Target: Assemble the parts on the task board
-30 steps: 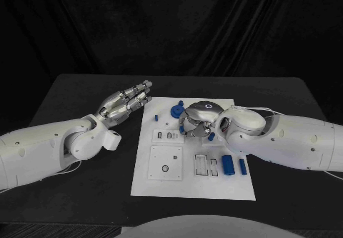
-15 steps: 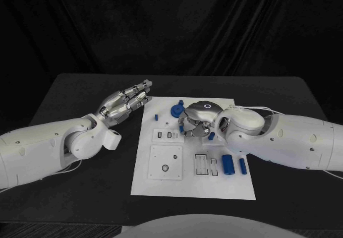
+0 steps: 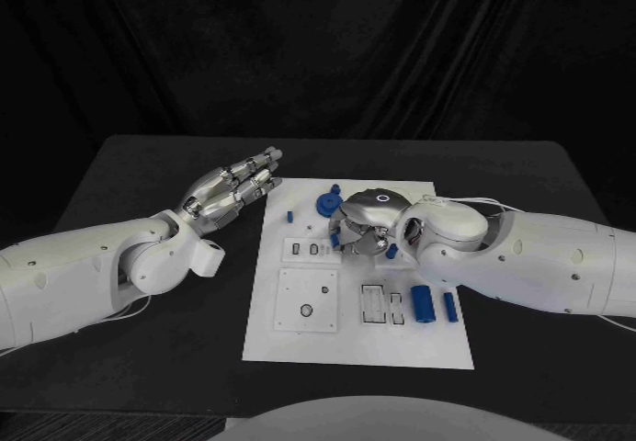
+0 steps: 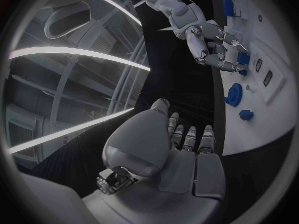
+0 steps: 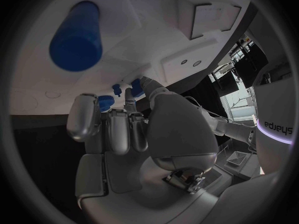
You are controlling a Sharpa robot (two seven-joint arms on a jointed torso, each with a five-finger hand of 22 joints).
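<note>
Head view: black table [image 3: 146, 165] bearing the white task board [image 3: 357, 344] at centre. Left hand [image 3: 236, 191], at 10 o'clock off the board, hovers released, fingers straight, grasping nothing. Right hand [image 3: 368, 220], over the board's 12 o'clock area, curls downward; whether it grasps anything cannot be told. Blue parts: cylinder [image 3: 423, 304] at 3 o'clock, gear [image 3: 326, 204] at 12.
</note>
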